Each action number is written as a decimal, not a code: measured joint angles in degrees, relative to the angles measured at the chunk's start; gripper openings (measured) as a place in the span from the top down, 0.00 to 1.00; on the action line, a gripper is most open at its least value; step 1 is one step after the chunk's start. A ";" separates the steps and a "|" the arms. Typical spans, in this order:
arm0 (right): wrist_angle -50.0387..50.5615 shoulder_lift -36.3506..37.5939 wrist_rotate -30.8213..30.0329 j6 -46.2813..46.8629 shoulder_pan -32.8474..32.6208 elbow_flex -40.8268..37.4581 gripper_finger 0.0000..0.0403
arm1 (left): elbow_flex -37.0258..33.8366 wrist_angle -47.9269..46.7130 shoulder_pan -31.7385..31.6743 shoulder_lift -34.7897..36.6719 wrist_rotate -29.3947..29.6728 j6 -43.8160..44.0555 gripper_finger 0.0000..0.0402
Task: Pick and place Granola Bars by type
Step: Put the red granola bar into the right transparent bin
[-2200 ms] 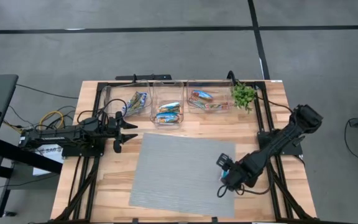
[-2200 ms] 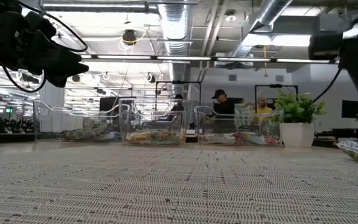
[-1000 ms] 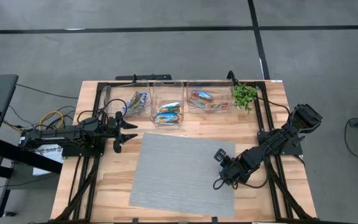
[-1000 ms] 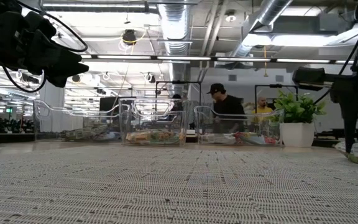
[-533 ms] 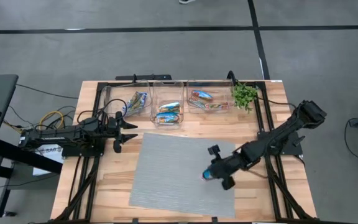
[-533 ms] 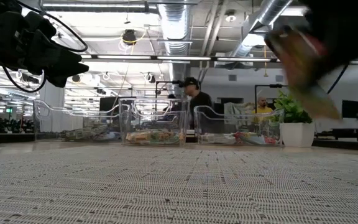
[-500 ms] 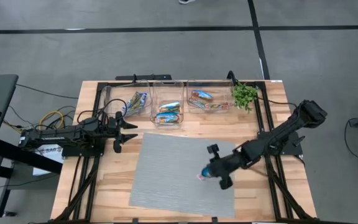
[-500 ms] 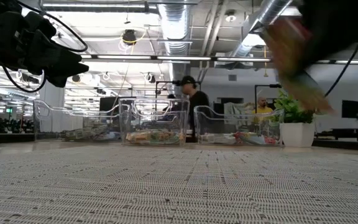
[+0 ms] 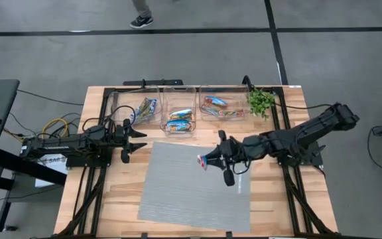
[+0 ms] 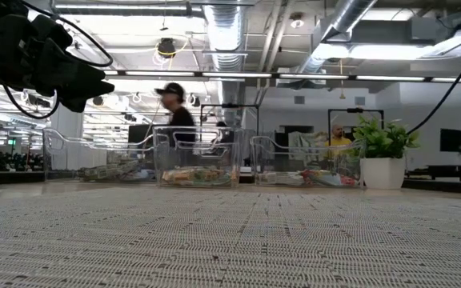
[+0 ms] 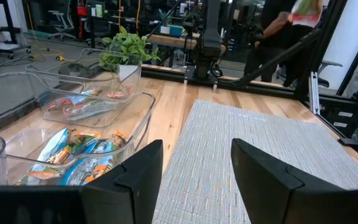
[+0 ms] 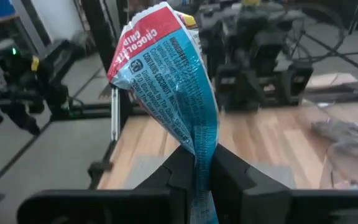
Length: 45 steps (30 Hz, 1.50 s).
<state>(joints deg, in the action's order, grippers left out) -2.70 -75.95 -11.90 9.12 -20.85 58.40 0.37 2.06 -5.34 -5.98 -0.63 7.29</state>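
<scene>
My right gripper (image 9: 215, 160) hovers over the grey mat (image 9: 178, 192), toward its far right part, shut on a granola bar (image 9: 205, 160) with a blue wrapper and a red end. Other granola bars lie in three clear bins along the far edge: left (image 9: 146, 107), middle (image 9: 180, 119), right (image 9: 215, 103). My left gripper (image 9: 138, 139) waits open near the mat's far left corner, holding nothing; it also shows at the upper left of the low view (image 10: 62, 72). My right gripper pinches one end of the bar (image 12: 199, 148) between its two fingers. The fingers reach about level from the table's right side. The bar sticks out ahead of them toward the table's left, its red crimped end (image 12: 143, 38) farthest away, lifted clear of the mat.
A small potted plant (image 9: 260, 101) stands at the far right beside the bins. The black frame rails (image 9: 284, 133) run along the table's sides. A person (image 10: 176, 108) walks past behind the table.
My right gripper has shut on the bar at the mat's right edge, lifted it clear and swung toward the table's left and far side, ending above the mat. A person has walked leftward behind the bins.
</scene>
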 joint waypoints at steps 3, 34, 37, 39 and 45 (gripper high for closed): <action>-0.09 0.29 0.03 -0.02 0.46 0.73 0.91 | -0.01 0.01 -0.01 0.00 -0.01 0.00 0.54; -12.21 -11.55 -0.26 -3.56 43.75 0.67 0.91 | 0.01 0.00 0.01 0.00 -0.02 -0.02 0.54; -10.85 -10.98 -0.28 -3.56 47.73 0.67 0.91 | 0.00 -0.01 0.01 0.00 -0.02 -0.02 0.54; -11.17 -10.90 -0.32 -3.54 49.55 0.67 0.91 | -0.01 0.00 0.01 0.00 -0.02 -0.02 0.54; -10.96 -10.44 -0.28 -2.62 52.43 0.67 0.91 | -0.01 0.01 -0.01 0.00 -0.02 0.00 0.54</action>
<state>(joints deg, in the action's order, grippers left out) -13.67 -86.39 -12.19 6.50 31.58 59.07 0.36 2.07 -5.34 -5.98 -0.64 7.29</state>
